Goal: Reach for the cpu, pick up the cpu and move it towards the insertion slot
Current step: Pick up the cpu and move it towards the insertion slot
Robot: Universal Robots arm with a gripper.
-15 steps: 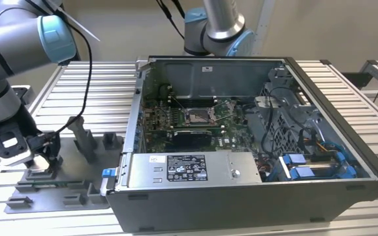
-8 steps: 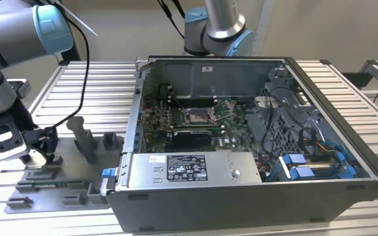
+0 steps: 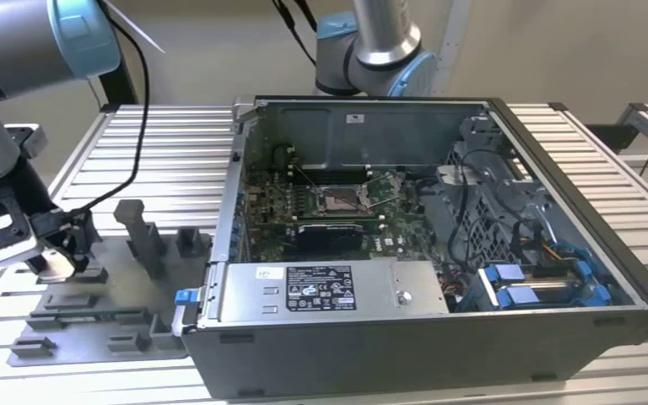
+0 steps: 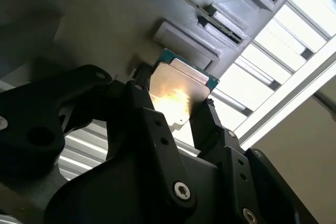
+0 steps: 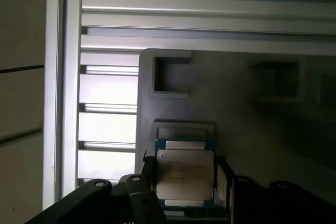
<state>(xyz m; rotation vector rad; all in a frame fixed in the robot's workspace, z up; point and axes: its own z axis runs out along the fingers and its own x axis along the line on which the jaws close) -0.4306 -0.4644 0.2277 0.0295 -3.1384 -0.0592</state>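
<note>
Pinching the cpu (image 4: pixel 181 94) by two opposite edges, the pincer (image 4: pixel 176 109) has its black fingers (image 4: pixel 140 109) set against the chip's sides. That leaves the silvery lid bare and catching the light. My guess is that an edge grip is used to spare the flat top and the contact face underneath.

Seen from across the room, it all hangs low at the exterior view's left, just above the grey fixture tray (image 3: pixel 88 339) lying on the slatted desk (image 3: pixel 166 143). The chip looks to sit close beside an empty square recess in that tray.

The insertion slot (image 3: pixel 341 198) is well apart from it, a shiny frame amid green circuit board inside the open computer case (image 3: pixel 414 359).

As for writing, there is faint dark print across the chip's lid in the first wrist view, and I can't make it out. A black-and-white label (image 3: pixel 321 289) sits on the power supply (image 3: pixel 408 291), too small to read from here.
</note>
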